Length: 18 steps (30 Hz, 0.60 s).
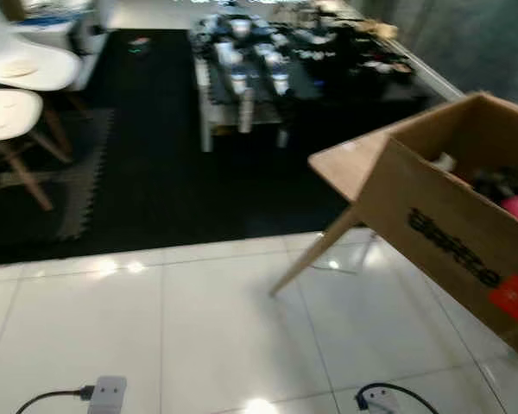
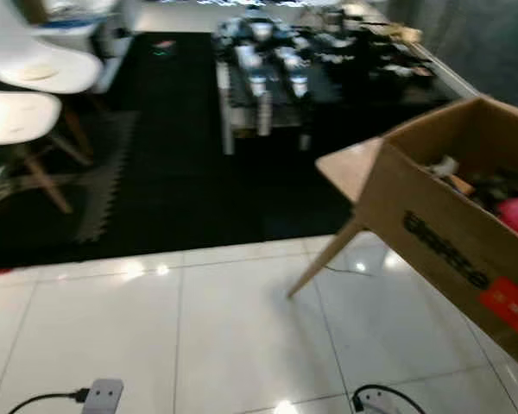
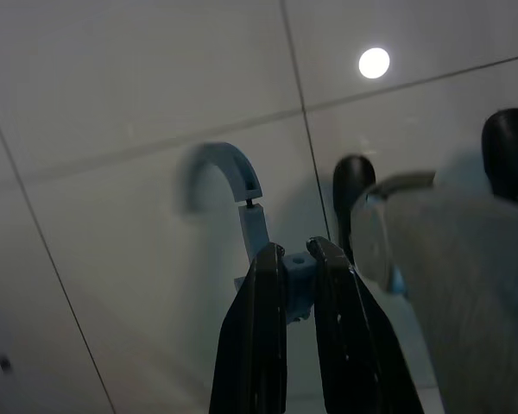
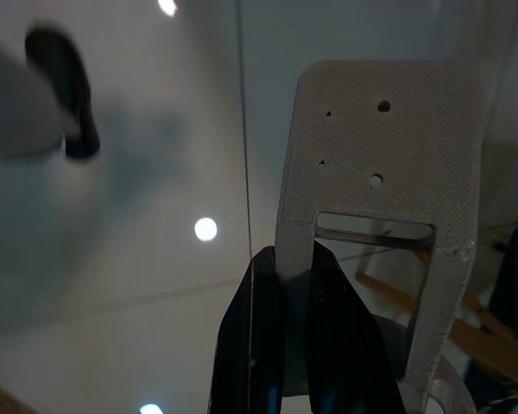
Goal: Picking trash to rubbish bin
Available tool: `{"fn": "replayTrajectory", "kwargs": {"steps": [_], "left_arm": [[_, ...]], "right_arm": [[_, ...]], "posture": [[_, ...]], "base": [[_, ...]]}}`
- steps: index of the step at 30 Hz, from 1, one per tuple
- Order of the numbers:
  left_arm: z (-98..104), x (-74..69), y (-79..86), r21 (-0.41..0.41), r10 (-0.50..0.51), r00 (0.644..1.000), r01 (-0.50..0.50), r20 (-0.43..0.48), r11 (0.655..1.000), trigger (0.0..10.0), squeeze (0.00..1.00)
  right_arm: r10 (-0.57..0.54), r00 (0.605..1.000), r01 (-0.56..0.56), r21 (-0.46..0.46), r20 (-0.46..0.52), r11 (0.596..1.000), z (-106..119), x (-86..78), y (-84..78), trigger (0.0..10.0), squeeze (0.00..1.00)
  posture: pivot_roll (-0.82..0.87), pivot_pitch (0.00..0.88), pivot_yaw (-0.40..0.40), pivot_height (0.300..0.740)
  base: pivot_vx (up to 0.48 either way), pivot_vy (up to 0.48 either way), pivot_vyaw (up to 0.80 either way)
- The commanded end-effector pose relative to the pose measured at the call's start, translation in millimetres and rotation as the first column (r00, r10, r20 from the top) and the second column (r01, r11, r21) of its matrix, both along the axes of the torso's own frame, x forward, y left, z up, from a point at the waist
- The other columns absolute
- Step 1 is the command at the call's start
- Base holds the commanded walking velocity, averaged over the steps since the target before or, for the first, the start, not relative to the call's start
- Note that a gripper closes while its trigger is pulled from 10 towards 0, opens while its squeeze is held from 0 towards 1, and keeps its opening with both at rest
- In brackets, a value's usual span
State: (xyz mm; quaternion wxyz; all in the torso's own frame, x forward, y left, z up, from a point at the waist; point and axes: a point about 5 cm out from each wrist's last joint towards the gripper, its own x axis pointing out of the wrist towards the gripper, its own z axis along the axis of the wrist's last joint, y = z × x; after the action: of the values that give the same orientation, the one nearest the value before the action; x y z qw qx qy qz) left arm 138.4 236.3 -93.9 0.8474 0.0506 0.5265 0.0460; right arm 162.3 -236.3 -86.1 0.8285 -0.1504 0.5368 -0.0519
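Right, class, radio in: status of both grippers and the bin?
Left gripper shut on blue hooked part. Right gripper shut on grey perforated plate. Cardboard box ahead right, partly filled. Tiled floor between.

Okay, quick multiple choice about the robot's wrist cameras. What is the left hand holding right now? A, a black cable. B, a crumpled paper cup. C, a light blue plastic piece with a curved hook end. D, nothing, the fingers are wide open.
C: in the left wrist view the left hand has its two black fingers closed on a light blue plastic hook piece, its curved end reaching out over the white tiled floor.
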Motion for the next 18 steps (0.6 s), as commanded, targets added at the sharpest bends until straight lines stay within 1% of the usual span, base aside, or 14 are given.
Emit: {"fn": "replayTrajectory", "kwargs": {"steps": [1,3,5,7,8,9,10,11,13,14,15,16,17,18], "left_arm": [[1,-2.8,7.6,0.021,0.006,1.000,-0.006,-0.001,1.000,10.0,0.00],[3,2.1,8.1,0.022,0.005,1.000,-0.005,0.016,1.000,10.0,0.00],[9,16.5,9.8,0.032,0.001,0.998,-0.003,0.067,0.999,10.0,0.00],[9,16.5,9.8,0.032,0.001,0.998,-0.003,0.067,0.999,10.0,0.00],[20,38.7,13.0,0.032,0.017,0.988,-0.022,0.154,0.999,10.0,0.00],[20,38.7,13.0,0.032,0.017,0.988,-0.022,0.154,0.999,10.0,0.00],[32,58.7,16.7,0.025,0.040,0.970,-0.048,0.238,0.999,10.0,0.00],[37,65.6,18.2,0.024,0.048,0.962,-0.056,0.267,0.998,10.0,0.00],[37,65.6,18.2,0.024,0.048,0.962,-0.056,0.267,0.998,10.0,0.00],[42,72.9,20.4,0.033,0.044,0.955,-0.056,0.293,0.998,10.0,0.00],[48,80.8,22.5,0.042,0.039,0.946,-0.055,0.321,0.998,10.0,0.00],[54,88.7,23.1,0.053,0.024,0.938,-0.045,0.346,0.998,10.0,0.00],[57,93.9,23.3,0.061,0.013,0.932,-0.038,0.362,0.997,10.0,0.00],[57,93.9,23.3,0.061,0.013,0.932,-0.038,0.362,0.997,10.0,0.00]], "right_arm": [[-0.010,0.996,0.009,0.015,0.092,1.000,8,18.7,1.3,10.0,0.00],[0.001,0.989,-0.006,0.037,0.148,0.999,14,31.5,4.1,10.0,0.00],[0.035,0.964,-0.064,0.100,0.264,0.993,28,58.0,14.2,10.0,0.00],[0.035,0.964,-0.064,0.100,0.264,0.993,28,58.0,14.2,10.0,0.00],[0.087,0.924,-0.159,0.167,0.372,0.973,45,84.1,25.7,10.0,0.00],[0.087,0.924,-0.159,0.167,0.372,0.973,45,84.1,25.7,10.0,0.00],[0.124,0.884,-0.249,0.230,0.452,0.941,60,102.4,35.6,10.0,0.00],[0.134,0.867,-0.284,0.256,0.480,0.924,65,108.3,39.5,10.0,0.00],[0.134,0.867,-0.284,0.256,0.480,0.924,65,108.3,39.5,10.0,0.00],[0.157,0.842,-0.350,0.301,0.516,0.887,72,115.3,47.2,10.0,0.00],[0.180,0.807,-0.437,0.364,0.562,0.822,82,123.5,57.8,10.0,0.00],[0.200,0.748,-0.554,0.428,0.633,0.714,99,133.0,71.7,10.0,0.00],[0.210,0.700,-0.633,0.455,0.683,0.627,111,138.2,80.9,10.0,0.00],[0.210,0.700,-0.633,0.455,0.683,0.627,111,138.2,80.9,10.0,0.00]], "posture": [[0.09,0.098,-0.013,0.740],[0.09,0.099,-0.013,0.740],[0.08,0.099,-0.013,0.740],[0.08,0.099,-0.013,0.740],[0.08,0.099,-0.016,0.740],[0.08,0.099,-0.016,0.740],[0.08,0.098,-0.015,0.740],[0.08,0.098,-0.015,0.740],[0.08,0.098,-0.015,0.740],[0.07,0.098,-0.011,0.740],[0.07,0.096,-0.007,0.740],[0.07,0.094,-0.004,0.740],[0.07,0.094,-0.004,0.740],[0.07,0.094,-0.004,0.740]], "base": [[0.000,0.000,-0.79],[0.000,0.000,-0.79],[0.000,0.000,-0.79],[0.000,0.000,-0.79],[0.000,0.000,-0.79],[0.000,0.000,-0.79],[0.000,0.000,-0.79],[0.000,0.000,-0.79],[0.000,0.000,-0.79],[0.000,0.000,-0.80],[0.000,0.000,-0.58],[0.000,0.000,0.00],[0.000,0.000,0.00],[0.000,0.000,0.00]]}}
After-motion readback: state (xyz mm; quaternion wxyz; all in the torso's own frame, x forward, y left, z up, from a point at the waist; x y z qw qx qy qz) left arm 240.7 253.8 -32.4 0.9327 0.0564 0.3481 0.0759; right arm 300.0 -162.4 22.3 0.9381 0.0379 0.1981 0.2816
